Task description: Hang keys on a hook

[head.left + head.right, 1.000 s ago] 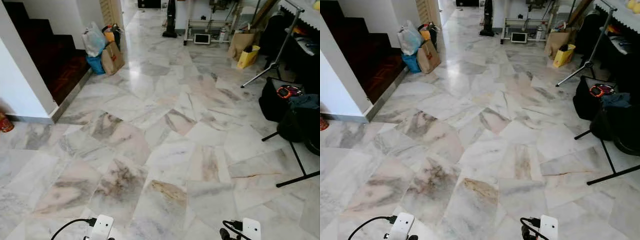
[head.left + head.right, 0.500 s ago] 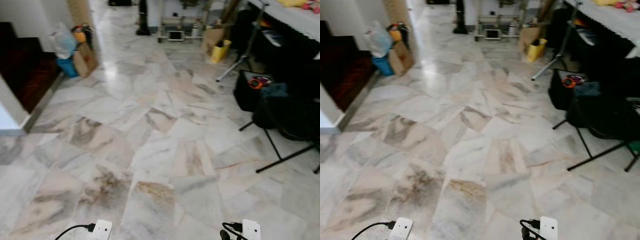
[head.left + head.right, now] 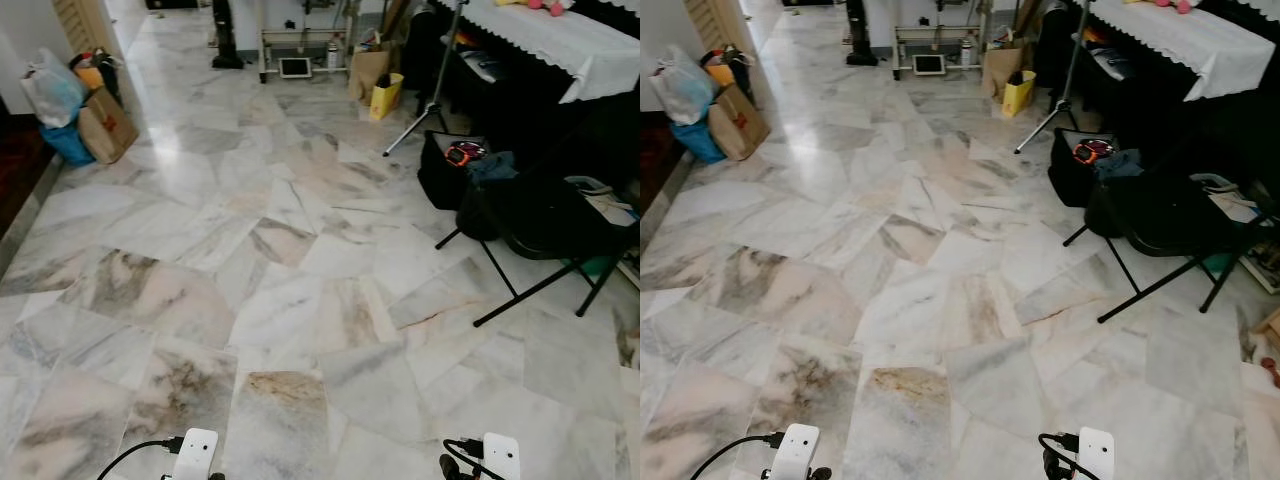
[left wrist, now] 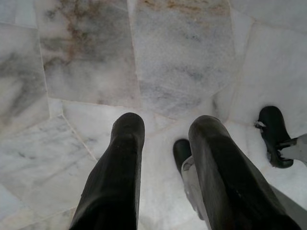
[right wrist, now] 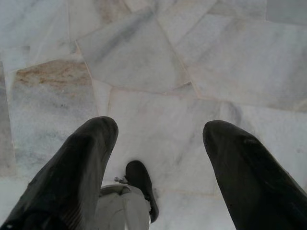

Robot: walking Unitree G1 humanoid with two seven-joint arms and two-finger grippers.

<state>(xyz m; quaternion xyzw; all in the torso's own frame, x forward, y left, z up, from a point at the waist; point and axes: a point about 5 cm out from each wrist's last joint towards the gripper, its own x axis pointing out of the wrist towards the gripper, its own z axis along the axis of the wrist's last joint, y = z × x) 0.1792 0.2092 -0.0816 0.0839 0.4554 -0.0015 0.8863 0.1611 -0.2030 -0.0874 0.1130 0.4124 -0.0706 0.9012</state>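
Both arms hang low over the marble floor (image 3: 300, 300), with their white wrist blocks at the bottom edge of the eye views, left (image 3: 195, 455) and right (image 3: 500, 458). In the left wrist view my left gripper (image 4: 167, 129) points down at the tiles, its two black fingers apart with nothing between them. In the right wrist view my right gripper (image 5: 160, 132) also points at the floor, its fingers spread wide and holding nothing.
Bags and a brown paper bag stand at the far left by a dark step. At the right are a black folding chair with dark bags (image 3: 520, 215), a tripod (image 3: 430, 100), a yellow bag (image 3: 384, 95) and a white-clothed table (image 3: 560, 45). My feet (image 4: 273, 134) are below.
The whole view has swung to the right: the stairs and white wall slid off the left, and the white-clothed table and folding chair came further into view. Both arms hang as before.
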